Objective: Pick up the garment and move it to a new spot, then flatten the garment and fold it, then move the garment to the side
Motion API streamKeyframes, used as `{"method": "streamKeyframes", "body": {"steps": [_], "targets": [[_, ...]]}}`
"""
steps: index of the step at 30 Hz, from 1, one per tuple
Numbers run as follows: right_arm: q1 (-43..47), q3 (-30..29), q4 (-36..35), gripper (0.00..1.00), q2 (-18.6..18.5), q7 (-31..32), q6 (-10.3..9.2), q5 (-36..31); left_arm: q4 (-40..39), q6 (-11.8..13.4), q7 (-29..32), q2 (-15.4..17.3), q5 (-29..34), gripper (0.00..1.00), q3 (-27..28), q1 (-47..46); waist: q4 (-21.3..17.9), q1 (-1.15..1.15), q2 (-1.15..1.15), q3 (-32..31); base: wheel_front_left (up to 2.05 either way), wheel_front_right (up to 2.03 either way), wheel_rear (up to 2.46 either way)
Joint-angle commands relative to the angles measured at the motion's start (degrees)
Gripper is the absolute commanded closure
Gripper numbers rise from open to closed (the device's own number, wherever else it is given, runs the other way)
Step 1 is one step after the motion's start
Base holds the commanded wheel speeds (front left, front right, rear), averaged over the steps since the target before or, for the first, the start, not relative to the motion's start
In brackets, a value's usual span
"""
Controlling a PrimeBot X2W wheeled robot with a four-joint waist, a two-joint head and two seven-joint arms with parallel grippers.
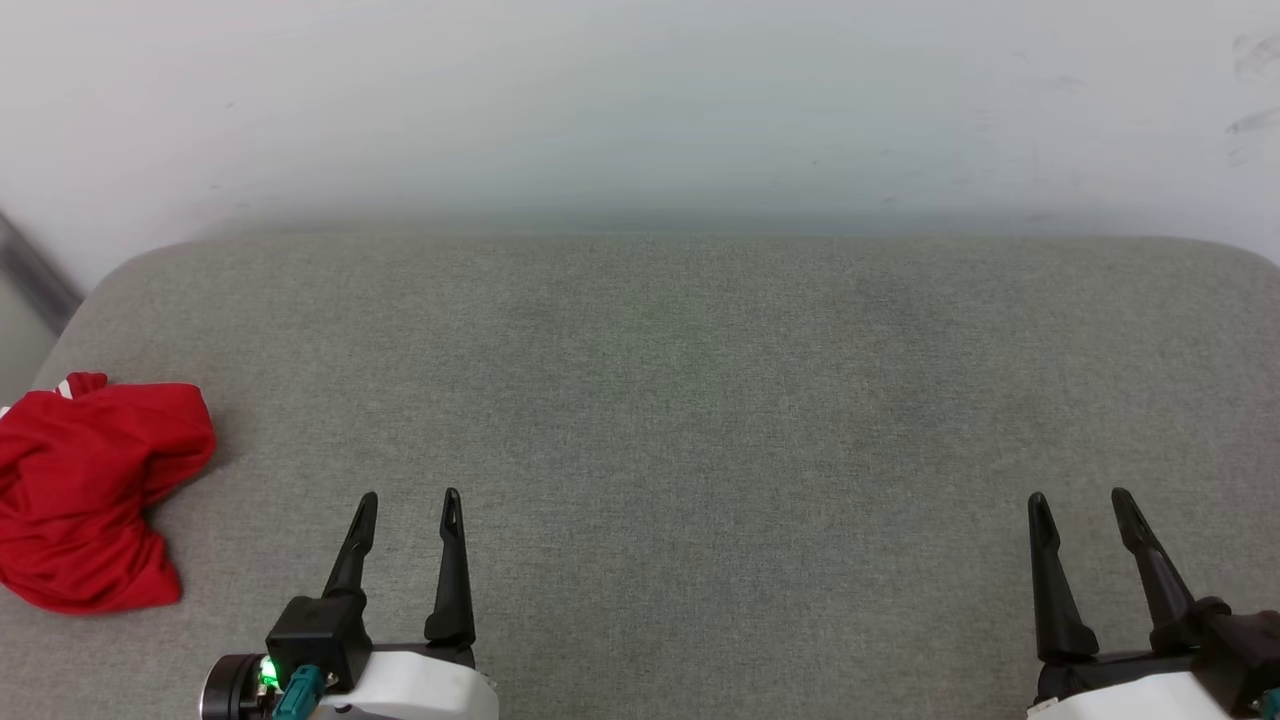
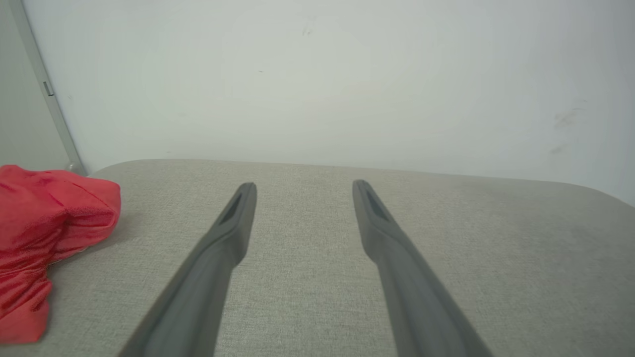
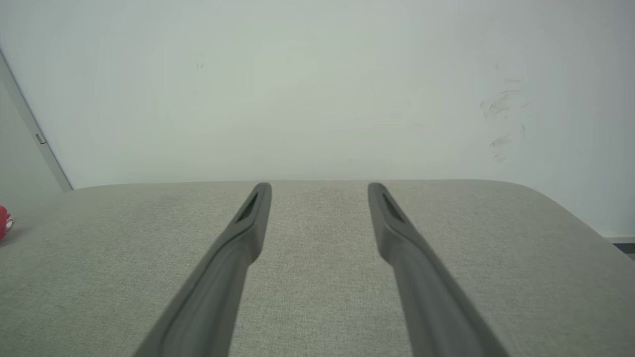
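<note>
Crumpled red garment (image 1: 95, 490) lies at left on woven grey worktop (image 1: 700, 400); left gripper (image 1: 410, 496) and right gripper (image 1: 1078, 496) hover, fingers spread, empty.

A bare indoor test room, more a lab than a home: a wide pad (image 1: 700, 400) covered in grey cloth, with rounded corners, stands before a blank white wall (image 1: 640, 100) at twelve o'clock. Dark scuffs (image 1: 1250, 120) mark the wall at two o'clock, a grey metal strip (image 1: 35, 275) runs down at ten o'clock, and a red shirt (image 1: 90, 490) lies crumpled on the pad at nine o'clock
</note>
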Motion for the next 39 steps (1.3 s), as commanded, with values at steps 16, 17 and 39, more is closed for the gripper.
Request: {"method": "streamKeyframes", "body": {"steps": [16,17,39], "targets": [[1.63,0.39,0.22,0.0,-0.19,-1.66,-0.02,-3.38,1.75,-2.19,-1.94,-1.14,4.84,0.0,2.02,1.34,-0.06,0.0,0.0,-0.22,0.0,0.0,0.0],[1.61,0.35,0.28,0.0,-0.19,-1.66,-0.02,-3.14,1.91,-2.36,-1.87,-1.16,4.63,0.0,2.16,1.34,-0.08,0.0,0.0,-0.23,0.0,0.0,0.0],[1.89,-0.17,1.88,0.0,-0.17,-1.66,-0.03,0.26,2.83,-1.83,-1.82,-1.23,2.94,0.0,1.95,1.22,-0.05,0.0,0.0,-0.29,0.0,0.0,0.0]]}}
